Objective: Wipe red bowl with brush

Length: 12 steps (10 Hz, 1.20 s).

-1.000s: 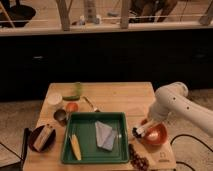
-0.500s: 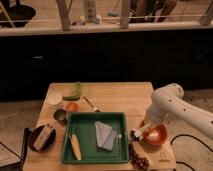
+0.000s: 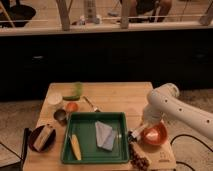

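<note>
The red bowl (image 3: 155, 135) sits on the wooden table just right of the green tray (image 3: 89, 156), near the front right corner. My white arm comes in from the right and bends down over the bowl. My gripper (image 3: 140, 132) is at the bowl's left rim, between bowl and tray. It is shut on the brush (image 3: 133, 134), whose whitish handle and dark end stick out down and to the left over the rim. The arm hides the bowl's far edge.
The tray holds a blue-grey cloth (image 3: 104, 135) and a yellow corn cob (image 3: 76, 147). Dark grapes (image 3: 140, 160) lie in front of the bowl. At left are a dark brown bowl (image 3: 42, 138), metal cup (image 3: 61, 116), small orange cup (image 3: 72, 106), white cup (image 3: 54, 98), green cup (image 3: 76, 90) and metal spoon (image 3: 91, 104).
My arm has swung a little to the left. The gripper with the brush has moved slightly left at the bowl's left rim.
</note>
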Motion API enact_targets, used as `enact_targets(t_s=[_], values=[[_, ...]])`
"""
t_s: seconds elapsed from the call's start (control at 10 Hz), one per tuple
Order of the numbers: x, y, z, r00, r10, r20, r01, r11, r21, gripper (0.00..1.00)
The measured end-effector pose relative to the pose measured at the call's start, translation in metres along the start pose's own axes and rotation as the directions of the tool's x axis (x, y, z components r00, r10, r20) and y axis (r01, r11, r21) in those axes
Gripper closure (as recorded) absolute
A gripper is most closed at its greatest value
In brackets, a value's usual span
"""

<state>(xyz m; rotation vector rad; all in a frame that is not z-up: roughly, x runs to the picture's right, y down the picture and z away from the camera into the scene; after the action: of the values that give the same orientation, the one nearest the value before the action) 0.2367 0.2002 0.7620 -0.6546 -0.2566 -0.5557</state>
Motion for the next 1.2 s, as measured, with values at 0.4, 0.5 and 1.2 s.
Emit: enact_targets(t_s=[0.4, 0.5, 1.2], values=[[0.050, 0.034, -0.001, 0.992, 0.127, 0.000, -0.127, 0.992, -0.018, 1.00], [0.059, 0.038, 0.001, 0.988, 0.153, 0.001, -0.153, 0.988, -0.026, 1.00], [0.083, 0.076, 0.012, 0.967, 0.255, -0.001, -0.255, 0.964, -0.078, 1.00]])
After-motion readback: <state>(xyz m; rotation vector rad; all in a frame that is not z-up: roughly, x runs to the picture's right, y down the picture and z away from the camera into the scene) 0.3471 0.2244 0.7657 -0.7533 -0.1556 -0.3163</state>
